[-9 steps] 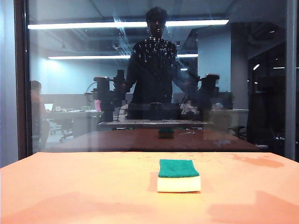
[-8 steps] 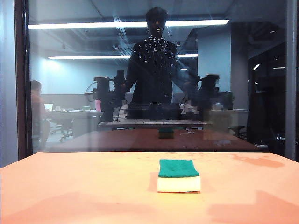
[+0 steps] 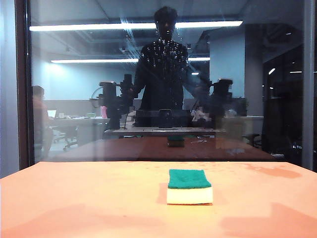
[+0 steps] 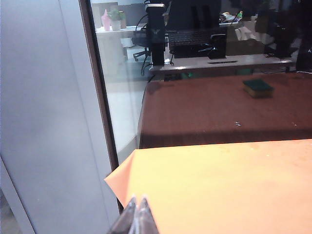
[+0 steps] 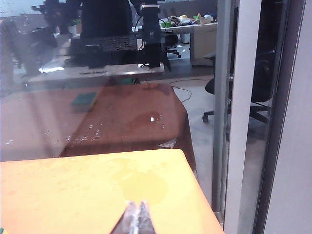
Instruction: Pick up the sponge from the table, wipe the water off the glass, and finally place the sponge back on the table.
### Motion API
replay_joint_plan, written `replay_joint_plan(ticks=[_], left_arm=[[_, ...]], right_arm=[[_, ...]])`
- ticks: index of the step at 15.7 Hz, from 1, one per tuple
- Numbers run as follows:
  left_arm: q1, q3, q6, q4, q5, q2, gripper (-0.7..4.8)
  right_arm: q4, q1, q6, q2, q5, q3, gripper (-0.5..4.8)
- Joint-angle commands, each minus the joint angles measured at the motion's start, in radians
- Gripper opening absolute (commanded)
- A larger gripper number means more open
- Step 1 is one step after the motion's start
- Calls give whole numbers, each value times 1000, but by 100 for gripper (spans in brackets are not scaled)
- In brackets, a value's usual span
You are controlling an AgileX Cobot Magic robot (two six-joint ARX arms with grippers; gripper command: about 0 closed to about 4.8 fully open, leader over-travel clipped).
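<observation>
Exterior view: the sponge point(image 3: 189, 186) lies green side up on the orange bench point(image 3: 79, 203), near the droplet-speckled glass point(image 3: 163, 54). The left gripper point(image 4: 137, 208) and right gripper point(image 5: 136, 212) hover over opposite bench corners, jaws closed, empty.

Green-topped rectangular foam sponge point(image 3: 189, 186): coarse, fibrous dark green scouring layer over smooth, matt pale cream foam. Orange-tan flat surface point(image 3: 79, 198): matt, smooth, with faint duller patches. Large upright transparent glass pane point(image 3: 74, 99): glossy, strongly reflective, with a dark frame edge. Clear water droplets point(image 3: 163, 52) glinted whitish on it. Left hand point(image 4: 138, 218) and right hand point(image 5: 136, 220): fingertips pressed together, opaque and grey like dull metal.
</observation>
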Motion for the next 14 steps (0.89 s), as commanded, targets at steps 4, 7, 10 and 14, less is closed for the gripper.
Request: replay_joint_plan(ticks=[4,7,10,14], left_arm=[[0,2,0,13,-2,1,-6],[0,2,0,12,-2,1,-6],[0,2,0,7,22,1,-6],[0,2,0,-90,117,1,-6]], right_arm=[[20,0,78,0,-5,15,-5],[-33,0,84,4,-26,101,-5],[-100,0,84,35,-31,214,-5],[-148,0,84,161,-126,362,-5]])
